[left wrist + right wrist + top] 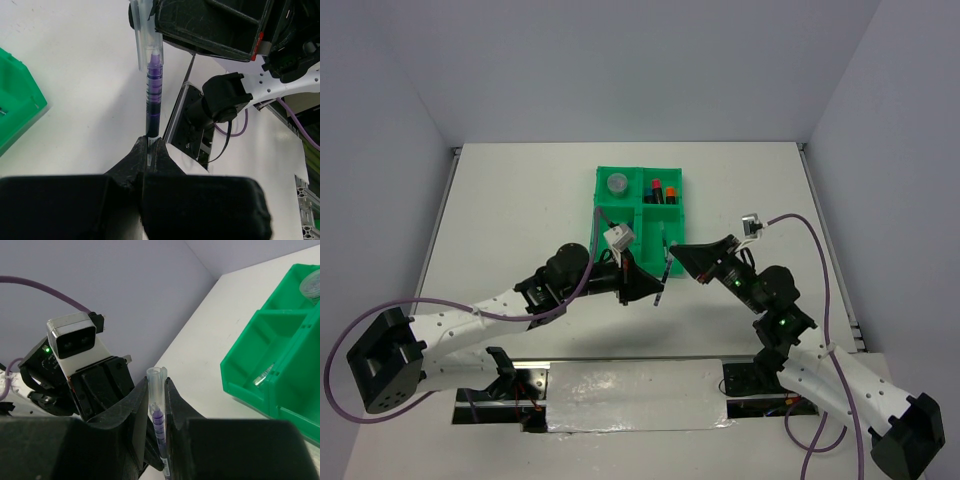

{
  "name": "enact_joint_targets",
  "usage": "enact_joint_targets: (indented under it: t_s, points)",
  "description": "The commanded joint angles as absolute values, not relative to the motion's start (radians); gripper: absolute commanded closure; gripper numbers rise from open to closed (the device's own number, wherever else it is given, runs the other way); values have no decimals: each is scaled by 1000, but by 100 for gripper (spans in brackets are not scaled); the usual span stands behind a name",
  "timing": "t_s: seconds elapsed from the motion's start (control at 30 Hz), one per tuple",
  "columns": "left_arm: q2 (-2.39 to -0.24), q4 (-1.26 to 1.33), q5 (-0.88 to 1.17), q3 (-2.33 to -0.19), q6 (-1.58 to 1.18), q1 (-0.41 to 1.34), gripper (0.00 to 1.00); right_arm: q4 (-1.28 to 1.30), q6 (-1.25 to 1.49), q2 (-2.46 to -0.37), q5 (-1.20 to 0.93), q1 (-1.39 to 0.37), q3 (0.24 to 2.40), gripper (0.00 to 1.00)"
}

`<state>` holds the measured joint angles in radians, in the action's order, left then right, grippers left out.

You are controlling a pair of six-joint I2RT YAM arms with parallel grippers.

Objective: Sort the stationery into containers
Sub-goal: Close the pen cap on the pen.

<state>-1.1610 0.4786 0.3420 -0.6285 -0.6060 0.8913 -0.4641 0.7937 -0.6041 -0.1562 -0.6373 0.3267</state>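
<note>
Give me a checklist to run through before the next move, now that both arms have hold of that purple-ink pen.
1. Left fingers shut on the pen partway along its barrel: ok.
2. Right fingers clamped on its clear end: ok.
3. Only one arm holding before carrying it off: not ok, both grip it.
4. Green tray close by, just beyond the arms: ok.
5. Room left in the compartment meant for pens: cannot tell.

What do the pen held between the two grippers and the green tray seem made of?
The pen looks like clear glossy plastic: purple ink shows through the barrel. The tray is probably opaque bright green moulded plastic, smooth, with a soft sheen on its thin walls.
</note>
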Motion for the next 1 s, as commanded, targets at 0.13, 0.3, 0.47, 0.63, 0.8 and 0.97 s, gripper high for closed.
enact_joint_targets:
  t_s: [0.13, 0.3, 0.47, 0.63, 0.8, 0.97]
  points:
    - [-1120, 698, 264, -657, -592, 887, 100, -396, 782, -603, -213, -646, 331, 100]
    - [-1114, 709, 239, -652, -591, 887, 100, -458, 799, -610, -239, -649, 307, 100]
    - [-1149, 719, 250, -673, -598, 887, 100, -474, 793, -629, -268, -647, 316, 100]
    - [-1154, 707, 239, -689, -560, 888, 100, -462, 795, -658, -295, -649, 321, 100]
    - [-1140, 660, 232, -713, -502, 887, 100, -446, 793, -690, -321, -649, 278, 100]
    - [-1124, 612, 207, -733, -446, 887, 100, -339, 764, -689, -304, -649, 278, 100]
